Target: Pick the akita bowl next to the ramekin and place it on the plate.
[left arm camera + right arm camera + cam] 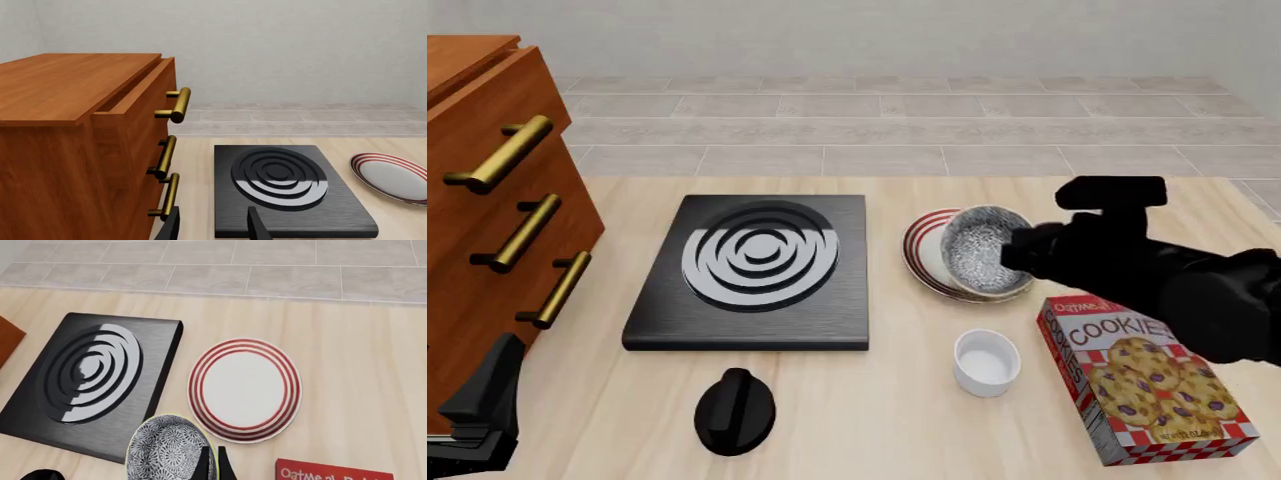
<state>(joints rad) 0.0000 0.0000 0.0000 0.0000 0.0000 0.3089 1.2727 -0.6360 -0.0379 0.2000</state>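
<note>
The akita bowl, grey-speckled with a pale rim, hangs tilted over the plate, a white dish with dark red rings. My right gripper is shut on the bowl's rim. In the right wrist view the bowl sits beside the fingers, and the plate lies bare below. The ramekin, a plain white cup, stands on the table nearer to me. My left gripper is open and holds nothing, low by the dresser, far from the bowl.
A black slab with silver rings lies left of the plate. A black knob sits in front of it. A cookie box lies right of the ramekin. The wooden dresser with brass handles fills the left edge.
</note>
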